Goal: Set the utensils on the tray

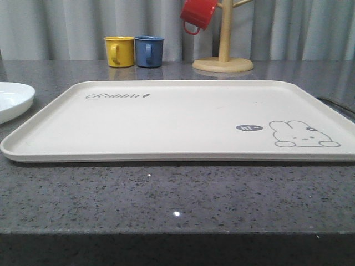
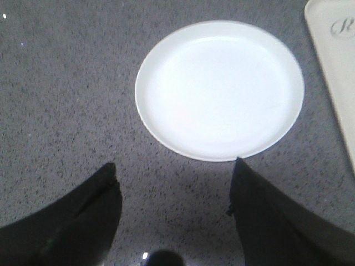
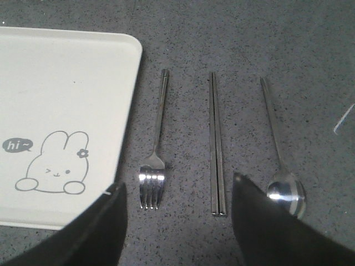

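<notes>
Tray (image 1: 166,119) cream, flat rectangle, rounded corners, low rim, grey rabbit drawing plus "Rabbit" script; lies flat on the table, nothing on it. Utensils off the tray, flat on the table beside its rabbit corner, parallel, apart: fork (image 3: 155,155) nearest the tray, chopsticks (image 3: 217,144) paired in the middle, spoon (image 3: 279,160) farthest.

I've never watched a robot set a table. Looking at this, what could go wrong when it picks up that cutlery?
The fork, chopsticks and spoon lie flat on the hard counter, so the open right hand might slip off thin metal. The two chopsticks could split apart when pinched. The tray has a raised rim that a low-carried piece might catch.
</notes>
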Robot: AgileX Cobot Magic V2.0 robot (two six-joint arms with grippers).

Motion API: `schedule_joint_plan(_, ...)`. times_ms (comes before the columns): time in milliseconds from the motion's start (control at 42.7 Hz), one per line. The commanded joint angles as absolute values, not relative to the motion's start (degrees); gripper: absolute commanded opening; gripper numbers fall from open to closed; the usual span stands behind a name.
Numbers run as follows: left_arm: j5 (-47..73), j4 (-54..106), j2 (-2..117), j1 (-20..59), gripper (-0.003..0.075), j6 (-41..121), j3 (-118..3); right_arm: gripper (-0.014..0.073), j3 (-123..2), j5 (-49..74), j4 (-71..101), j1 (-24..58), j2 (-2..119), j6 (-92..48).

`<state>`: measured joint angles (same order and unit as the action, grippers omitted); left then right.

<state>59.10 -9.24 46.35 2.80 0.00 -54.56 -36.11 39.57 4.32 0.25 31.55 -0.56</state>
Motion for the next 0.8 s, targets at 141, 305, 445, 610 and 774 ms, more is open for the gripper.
schedule_joint_plan(141, 58.76, -11.41, 57.96, -3.43, 0.0421, -0.46, -62.09, 0.0448, -38.06, 35.98, 3.98, 0.04, 32.16, -0.8)
schedule_joint_plan(305, 56.67, -5.32, 63.29, -11.96, 0.0421, 1.84, -63.85, 0.0448, -38.06, 35.98, 3.98, 0.04, 32.16, -0.8)
schedule_joint_plan(445, 53.42, 8.4, 67.83, -19.3, 0.0421, 10.12, -64.27, 0.0448, -38.06, 35.98, 3.98, 0.04, 32.16, -0.8)
schedule_joint_plan(610, 51.79, 22.82, 73.58, -25.45, 0.0421, 19.25, -64.27, 0.0448, -38.06, 35.98, 3.98, 0.04, 32.16, -0.8)
schedule_joint_plan(774, 49.13, 31.5, 79.08, -26.8, 0.0421, 24.85, -64.27, 0.0448, -38.06, 36.03, 3.98, 0.04, 32.16, -0.8)
